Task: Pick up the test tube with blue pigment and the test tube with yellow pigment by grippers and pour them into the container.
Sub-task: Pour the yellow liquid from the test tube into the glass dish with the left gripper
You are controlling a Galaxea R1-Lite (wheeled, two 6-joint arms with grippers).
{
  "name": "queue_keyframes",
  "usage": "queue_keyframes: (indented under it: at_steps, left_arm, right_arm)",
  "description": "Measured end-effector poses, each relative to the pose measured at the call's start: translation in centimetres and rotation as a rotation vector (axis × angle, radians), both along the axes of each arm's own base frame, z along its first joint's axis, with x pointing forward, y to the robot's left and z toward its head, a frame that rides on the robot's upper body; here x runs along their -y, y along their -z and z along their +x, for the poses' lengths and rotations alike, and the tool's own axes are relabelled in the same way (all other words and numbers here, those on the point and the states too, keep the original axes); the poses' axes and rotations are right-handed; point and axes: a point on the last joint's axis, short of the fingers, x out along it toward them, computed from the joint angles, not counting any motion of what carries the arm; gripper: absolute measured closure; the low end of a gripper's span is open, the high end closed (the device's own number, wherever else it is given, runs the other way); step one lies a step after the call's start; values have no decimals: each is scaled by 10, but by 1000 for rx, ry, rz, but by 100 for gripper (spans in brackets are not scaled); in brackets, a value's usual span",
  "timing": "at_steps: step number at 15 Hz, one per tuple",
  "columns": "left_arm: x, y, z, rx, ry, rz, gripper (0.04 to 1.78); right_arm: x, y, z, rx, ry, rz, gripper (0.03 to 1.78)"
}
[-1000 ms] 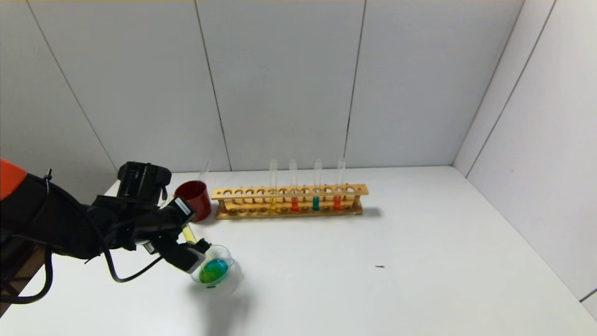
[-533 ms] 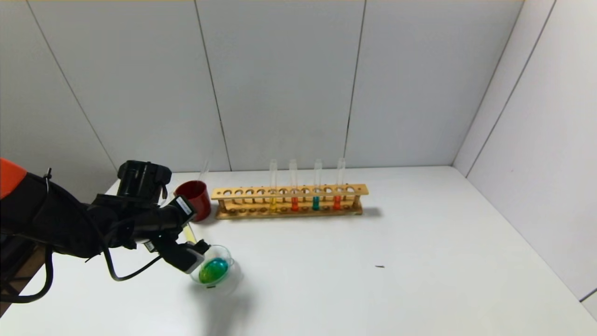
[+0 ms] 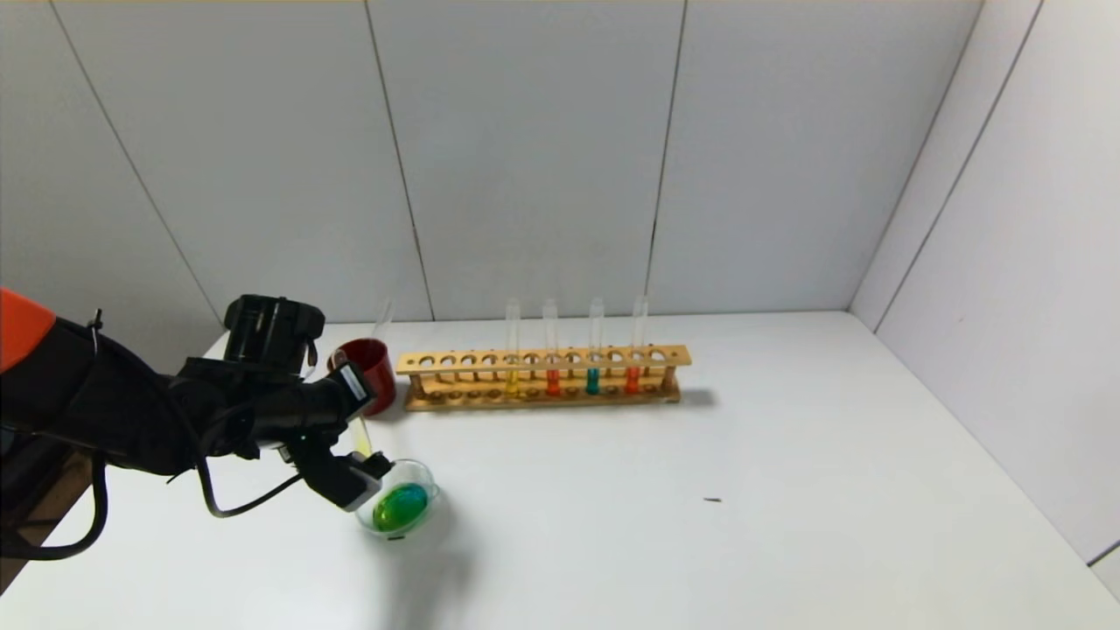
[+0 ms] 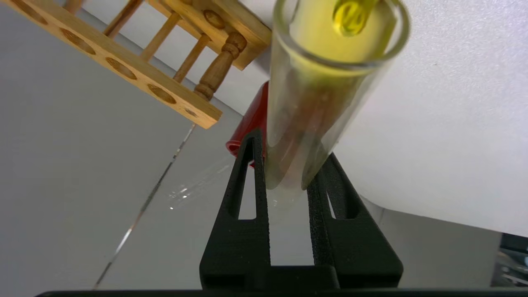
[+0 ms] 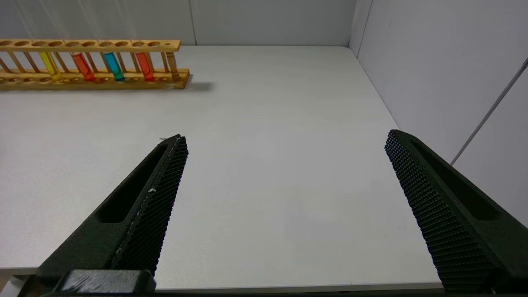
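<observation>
At the far left of the table [image 3: 787, 455], the left gripper [image 3: 366, 465] hangs over the left rim of the container [image 3: 418, 477], its black fingers [image 4: 247, 181] clamped on the test tube with yellow pigment [image 3: 360, 435]. The tube slants down toward the dish, mouth low beside the gripper's white block. Against the frames of a second ago, the wrist has rolled a little and the forearm sits slightly higher, while the tube stands steeper and its yellow column looks thinner. From the left wrist camera the glass [image 4: 317, 103] fills the view, with a yellow film and one drop near its open mouth. The dish holds a pool that is green on the near side and teal farther back, greener than a second ago.

Just behind the gripper stands a dark red cup [image 3: 369, 372] with an empty clear tube [image 3: 383, 319] leaning in it. To its right, the wooden rack [image 3: 542, 360] has not moved; it carries four upright tubes: yellow [image 3: 512, 382], orange-red [image 3: 552, 382], the test tube with blue pigment [image 3: 592, 381], and another orange-red [image 3: 632, 381].

Farther right lies a tiny dark speck [image 3: 713, 500]. The right gripper [image 5: 284, 173] appears only in its own wrist camera, fingers spread wide over bare tabletop, well clear of the rack.
</observation>
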Motion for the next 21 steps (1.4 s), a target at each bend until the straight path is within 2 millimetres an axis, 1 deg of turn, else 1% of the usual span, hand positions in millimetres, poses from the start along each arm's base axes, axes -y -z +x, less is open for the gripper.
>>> queue_keyframes:
  at_steps: [7,14,21]
  left_arm:
    - [1,-3,3,23,54,55,150]
    - [11,-6,0,34,96,66,150]
    - [12,-10,-1,60,146,123,150]
  right_arm:
    - [0,0,0,0,0,0,6]
    - [0,0,0,0,0,0,6]
    - [0,0,0,0,0,0,6]
